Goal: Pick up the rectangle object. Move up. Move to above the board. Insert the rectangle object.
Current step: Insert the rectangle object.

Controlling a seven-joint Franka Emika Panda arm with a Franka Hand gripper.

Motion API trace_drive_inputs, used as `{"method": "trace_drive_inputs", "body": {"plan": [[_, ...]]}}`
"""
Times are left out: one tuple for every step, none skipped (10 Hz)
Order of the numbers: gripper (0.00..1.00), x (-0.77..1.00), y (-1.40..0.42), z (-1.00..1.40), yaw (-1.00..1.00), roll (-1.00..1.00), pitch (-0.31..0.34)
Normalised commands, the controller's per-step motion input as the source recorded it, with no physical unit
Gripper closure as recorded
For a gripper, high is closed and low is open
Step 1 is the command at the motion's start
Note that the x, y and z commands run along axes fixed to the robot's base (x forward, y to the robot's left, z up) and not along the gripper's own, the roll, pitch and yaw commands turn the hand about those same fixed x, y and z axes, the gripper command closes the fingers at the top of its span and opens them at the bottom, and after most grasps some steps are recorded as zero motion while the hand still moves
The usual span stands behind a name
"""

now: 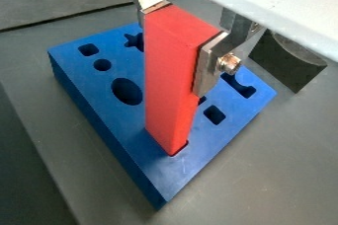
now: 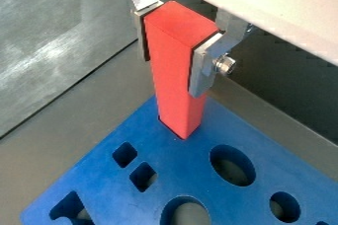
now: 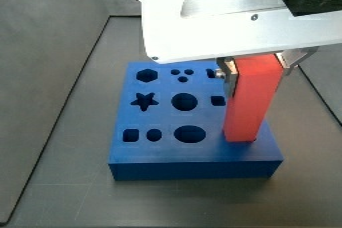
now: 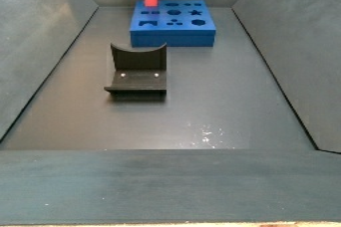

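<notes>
The rectangle object (image 3: 250,100), a long smooth red-orange bar, stands upright with its lower end at the thick blue board (image 3: 160,122) with dark cut-outs; it has entered the slot. My gripper (image 1: 179,32) sits above, silver fingers (image 1: 211,61) clamped on the bar's upper part. Pick, lift and move look done; release remains. The dark fixture (image 4: 136,73) stands on the worktop (image 4: 200,112).

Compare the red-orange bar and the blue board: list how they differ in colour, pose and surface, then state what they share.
Colour: the rectangle object is red-orange; the board is blue.
Pose: the rectangle object stands upright, clamped in the gripper over the board's edge; the board lies flat on the floor.
Surface: the rectangle object is plain and smooth; the board is pierced by dark cut-outs.
Shared: both are straight-edged, rectangular solids.
</notes>
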Motion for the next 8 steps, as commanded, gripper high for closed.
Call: {"method": "trace_drive_inputs", "body": {"plan": [[1.00, 0.00, -0.01, -0.12, 0.00, 0.08, 0.000], [1.00, 0.29, 0.00, -0.28, 0.00, -0.01, 0.291], [1.00, 0.41, -0.02, -0.67, 0.00, 0.01, 0.474], [1.00, 0.42, 0.00, -0.73, 0.00, 0.00, 0.529], [1.00, 0.29, 0.00, -0.51, 0.00, 0.00, 0.371], [1.00, 0.00, -0.05, 0.00, 0.00, 0.20, 0.000], [0.00, 0.00, 0.00, 0.00, 0.00, 0.00, 0.000], [0.00, 0.00, 0.00, 0.00, 0.00, 0.00, 0.000]]}}
